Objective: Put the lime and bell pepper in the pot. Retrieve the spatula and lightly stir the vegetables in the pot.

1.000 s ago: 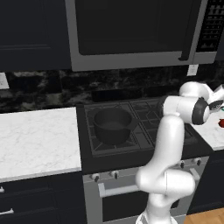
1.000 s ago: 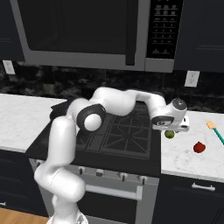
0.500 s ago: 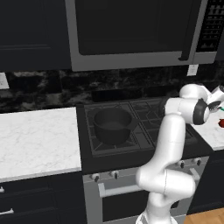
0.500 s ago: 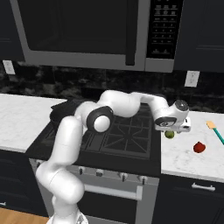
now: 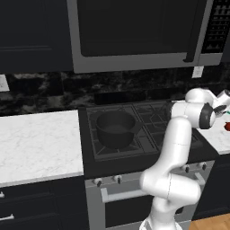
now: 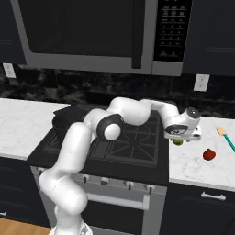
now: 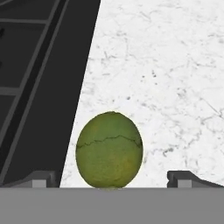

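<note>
One lime (image 7: 109, 149) below spread fingertips (image 7: 41, 178).
Yellowish-green, egg-round, with a thin crack line, it sits on the white marble counter (image 7: 166, 78) just beside the black stove's edge; gripper (image 7: 109, 179) wide, grasping nothing.

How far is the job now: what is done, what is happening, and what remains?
Done: nothing; the pot on the stove looks empty. In hand: the open gripper is coming down toward the lime on the white counter, not yet closed. Left: the bell pepper and spatula lie on the counter, so loading and stirring remain.
</note>
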You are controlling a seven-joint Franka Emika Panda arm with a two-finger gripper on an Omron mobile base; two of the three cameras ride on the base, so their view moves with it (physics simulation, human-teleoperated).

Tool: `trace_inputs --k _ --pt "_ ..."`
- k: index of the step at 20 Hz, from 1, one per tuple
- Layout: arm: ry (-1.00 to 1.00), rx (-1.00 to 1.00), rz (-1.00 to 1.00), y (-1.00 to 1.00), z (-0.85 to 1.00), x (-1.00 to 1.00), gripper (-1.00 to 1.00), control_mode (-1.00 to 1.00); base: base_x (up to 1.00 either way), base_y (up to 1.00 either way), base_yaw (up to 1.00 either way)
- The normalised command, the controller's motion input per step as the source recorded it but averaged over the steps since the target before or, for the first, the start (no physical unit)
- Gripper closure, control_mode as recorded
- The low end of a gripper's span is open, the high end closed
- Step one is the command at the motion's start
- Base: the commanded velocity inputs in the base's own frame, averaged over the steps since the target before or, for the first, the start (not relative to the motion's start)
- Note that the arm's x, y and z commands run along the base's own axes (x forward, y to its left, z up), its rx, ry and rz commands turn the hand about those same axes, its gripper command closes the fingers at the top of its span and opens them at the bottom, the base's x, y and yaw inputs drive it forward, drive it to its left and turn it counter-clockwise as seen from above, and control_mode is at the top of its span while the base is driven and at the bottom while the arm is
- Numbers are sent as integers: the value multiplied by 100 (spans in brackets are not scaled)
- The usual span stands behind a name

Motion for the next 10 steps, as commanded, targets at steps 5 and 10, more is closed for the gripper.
trace_inputs --k 5,10 --pt "0 0 0 6 -32 21 -100 -100 0 0 0" --pt "0 0 0 7 -33 48 100 -100 0 0 0"
